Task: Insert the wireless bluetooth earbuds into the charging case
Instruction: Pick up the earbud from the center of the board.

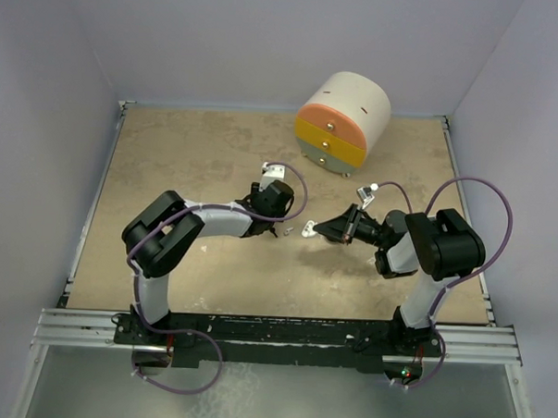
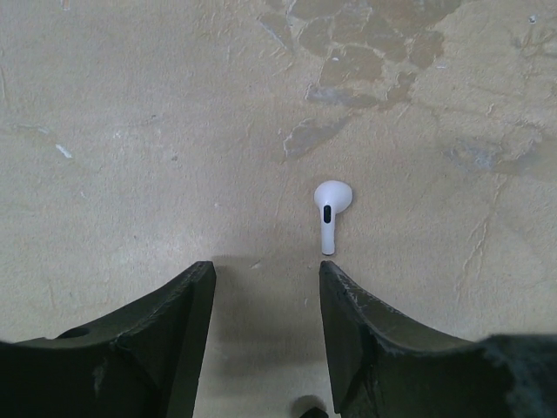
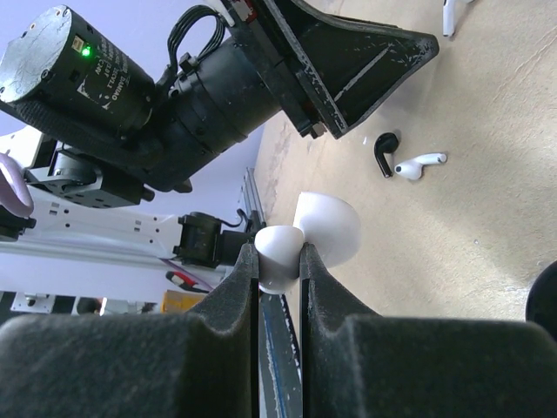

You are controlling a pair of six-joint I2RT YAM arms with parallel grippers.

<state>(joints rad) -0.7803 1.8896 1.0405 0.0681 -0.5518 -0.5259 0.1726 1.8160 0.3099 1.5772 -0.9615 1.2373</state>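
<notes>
**Operator:** Left tool status?

**Technician:** Left tool (image 2: pixel 265 272): jaws parted to a moderate gap, nothing held. The tool is angled down at the tabletop (image 2: pixel 130 131).

**Operator:** Earbud location?

**Technician:** One white earbud (image 2: pixel 329 211) lies flat on the tabletop just ahead of the left tool's fingertips and touches neither. Its bulb points away from the tool and its stem points toward it.

**Operator:** Right tool status?

**Technician:** Right tool (image 3: pixel 278 254): jaws closed tight on the white case (image 3: pixel 335 228), gripping one rounded lobe. A second lobe stands beyond the fingertips, so the case appears hinged open. In the top view the case sits just right of the earbud, between the two tools.

**Operator:** Anything further right?

**Technician:** A cream-and-orange drawer unit (image 1: pixel 343 121) stands at the far edge of the tabletop, well apart from both tools.
</notes>
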